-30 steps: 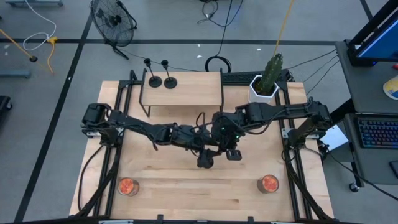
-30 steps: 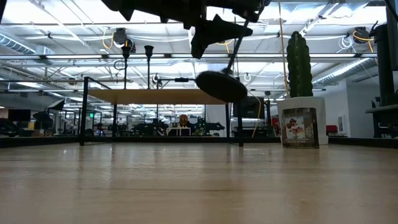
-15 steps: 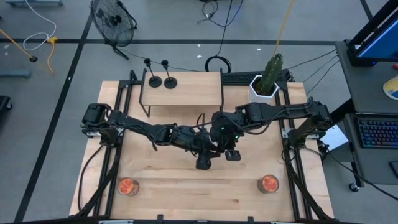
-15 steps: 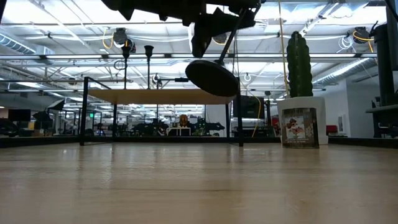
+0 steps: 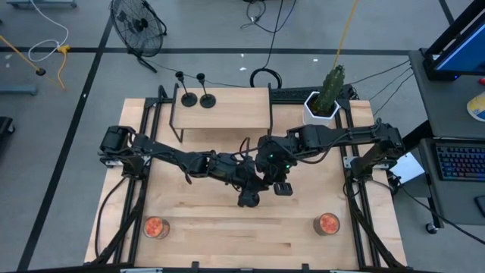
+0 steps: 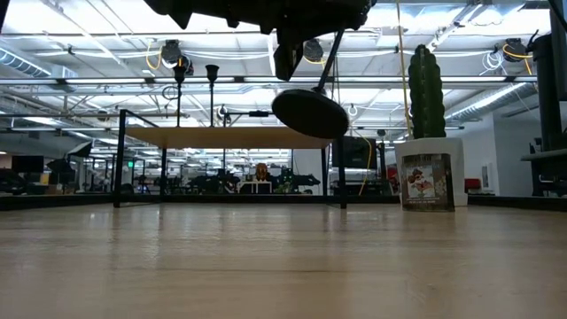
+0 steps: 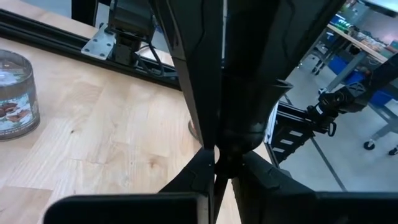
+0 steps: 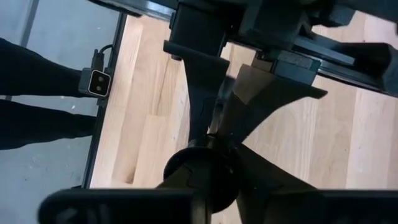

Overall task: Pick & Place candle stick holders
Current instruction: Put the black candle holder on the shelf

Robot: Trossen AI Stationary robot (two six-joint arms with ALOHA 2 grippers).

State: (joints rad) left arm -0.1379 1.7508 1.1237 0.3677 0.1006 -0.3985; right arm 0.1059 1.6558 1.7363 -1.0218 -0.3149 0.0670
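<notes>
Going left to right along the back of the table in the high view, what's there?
Two matte-black candle stick holders on the raised wooden shelf → green cactus in a white pot.

2 dark jointed arms, matte black casings, green indicator light, black cables

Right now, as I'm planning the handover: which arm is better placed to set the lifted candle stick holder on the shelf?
Left. The left end effector and right end effector both grip the candle stick holder mid-table, but the shelf, holding two other holders, lies on the left arm's side.
</notes>
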